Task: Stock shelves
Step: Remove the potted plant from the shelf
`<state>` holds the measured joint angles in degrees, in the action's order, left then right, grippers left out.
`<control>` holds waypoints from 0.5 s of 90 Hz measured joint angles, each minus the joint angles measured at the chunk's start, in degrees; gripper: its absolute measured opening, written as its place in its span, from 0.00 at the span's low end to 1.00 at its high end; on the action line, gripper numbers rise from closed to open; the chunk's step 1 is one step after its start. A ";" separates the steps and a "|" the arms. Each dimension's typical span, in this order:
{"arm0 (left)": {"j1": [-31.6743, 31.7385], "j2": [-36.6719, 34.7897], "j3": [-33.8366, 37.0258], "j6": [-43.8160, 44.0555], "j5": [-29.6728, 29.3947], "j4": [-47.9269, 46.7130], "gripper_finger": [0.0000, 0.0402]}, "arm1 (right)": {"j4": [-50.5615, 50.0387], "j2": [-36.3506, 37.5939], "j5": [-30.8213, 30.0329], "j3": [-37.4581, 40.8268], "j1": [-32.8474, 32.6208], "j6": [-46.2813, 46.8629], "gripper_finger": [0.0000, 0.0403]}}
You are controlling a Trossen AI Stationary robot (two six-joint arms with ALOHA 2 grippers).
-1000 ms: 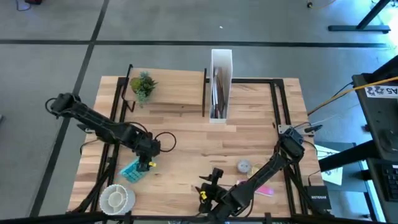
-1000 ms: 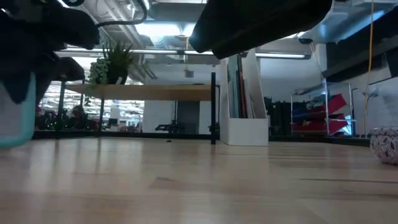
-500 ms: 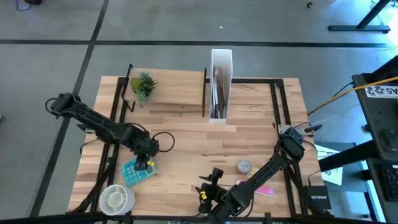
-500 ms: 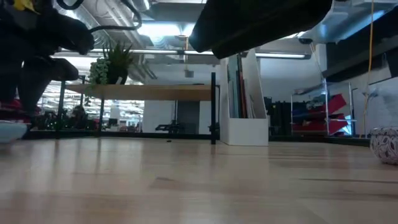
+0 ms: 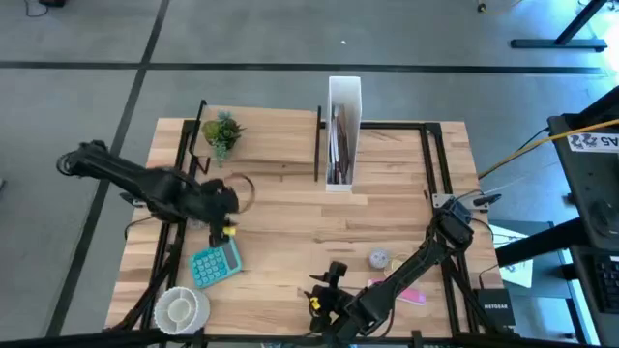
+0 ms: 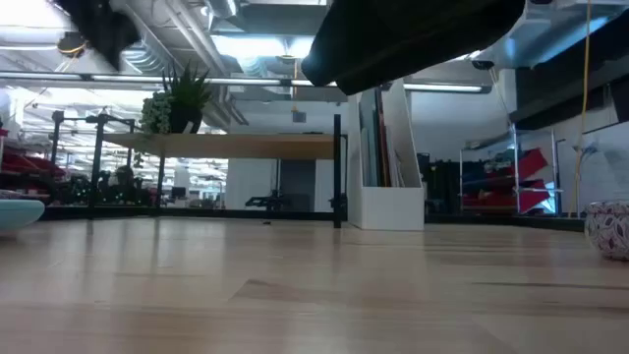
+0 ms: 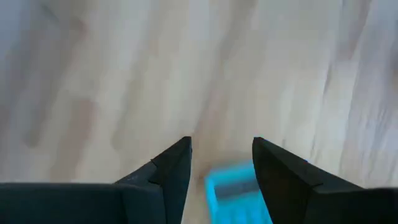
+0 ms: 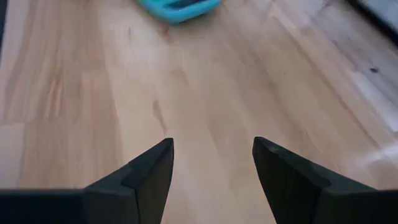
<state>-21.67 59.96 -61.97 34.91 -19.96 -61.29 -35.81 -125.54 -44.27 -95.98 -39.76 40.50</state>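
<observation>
A: So, if the shelves (image 5: 263, 137) are taken as the landmark, what is found to their left and in front?

B: The left gripper (image 5: 225, 215) is seen just in front of the shelves, near their left end, raised above the table (image 5: 387, 227). Its fingers are parted and nothing is held between them. The teal calculator (image 5: 215, 265) lies flat on the table, further in front of the shelves, and the white bowl (image 5: 179, 307) further still.

A: What could go wrong?

B: The calculator is thin and flat, so it may be pushed away by the fingers instead of being gripped. If it is carried to the shelves, the small plant (image 5: 221, 133) on the board's left part could be knocked over, or a black post could be struck.

A: And to the right?

B: The white file box (image 5: 342, 135) touches the shelves' right end. The right gripper (image 5: 319, 304) waits well in front of it, open and empty, near a patterned ball (image 5: 378, 258) and a pink object (image 5: 410, 296).

A: Can any writing be read?

B: Some label is seen at the far right, off the table, but it cannot be read with certainty.
</observation>
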 joint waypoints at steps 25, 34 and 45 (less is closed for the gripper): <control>-0.02 -11.06 -1.76 2.19 -23.70 -0.86 0.38 | -3.14 6.93 11.73 -9.37 12.59 -27.05 0.51; 0.06 -13.34 -0.74 2.20 -28.72 -3.72 0.38 | -3.06 7.00 17.05 -15.15 18.16 -34.08 0.51; 0.07 -14.62 -0.32 4.30 -34.08 -7.24 0.38 | -0.39 7.22 20.45 -19.74 24.83 -41.15 0.51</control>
<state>-21.61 45.34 -62.28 39.20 -54.04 -68.53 -36.20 -118.32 -23.83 -115.72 -14.93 -0.64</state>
